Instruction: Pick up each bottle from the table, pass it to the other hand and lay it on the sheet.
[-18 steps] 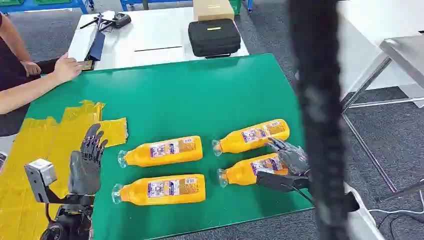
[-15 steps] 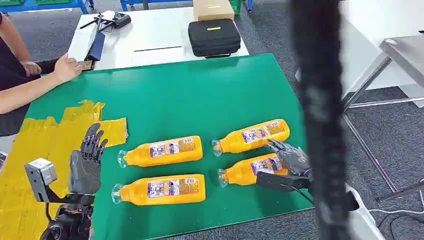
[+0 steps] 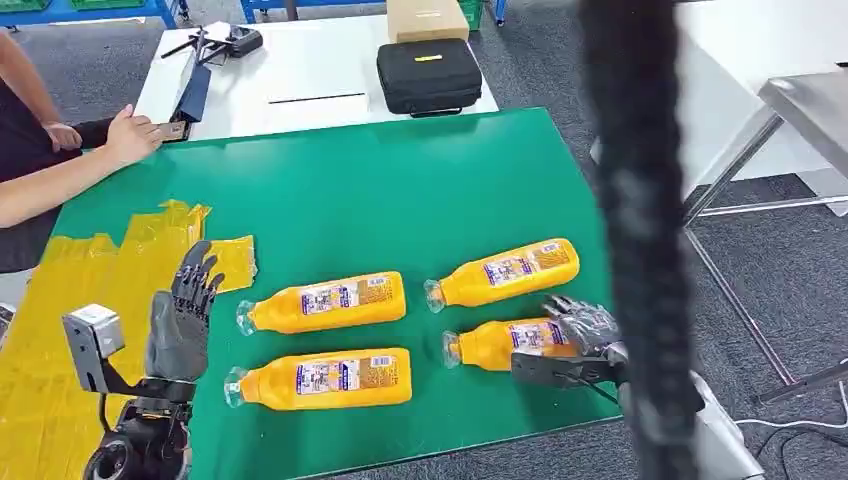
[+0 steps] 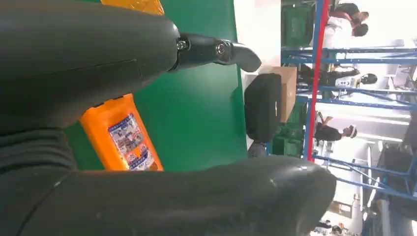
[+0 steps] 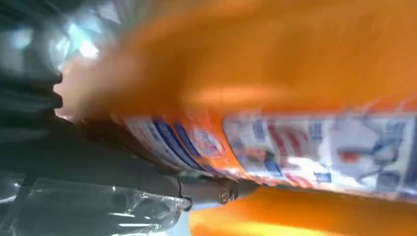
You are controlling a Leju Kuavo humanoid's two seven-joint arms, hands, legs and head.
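Observation:
Four orange bottles lie on the green table (image 3: 380, 190). My right hand (image 3: 578, 338) grips the bottom end of the near right bottle (image 3: 495, 343), fingers over it and thumb beneath. In the right wrist view this bottle (image 5: 295, 73) sits very close, its label against my dark fingers (image 5: 98, 162). The far right bottle (image 3: 505, 270), far left bottle (image 3: 325, 303) and near left bottle (image 3: 320, 378) lie untouched. My left hand (image 3: 180, 320) is raised, open and empty at the edge of the yellow sheet (image 3: 70, 300). The left wrist view looks past my left hand (image 4: 74, 54) at a bottle (image 4: 123, 140).
A person sits at the far left with a hand (image 3: 135, 135) on the table's far corner. A white table behind holds a black case (image 3: 428, 72) and a cardboard box (image 3: 425, 18). A dark blurred vertical strap (image 3: 635, 240) hangs close to the camera on the right.
My right hand has closed further around the near right bottle, which shifted slightly to the right. My left hand moved a little right and away from me.

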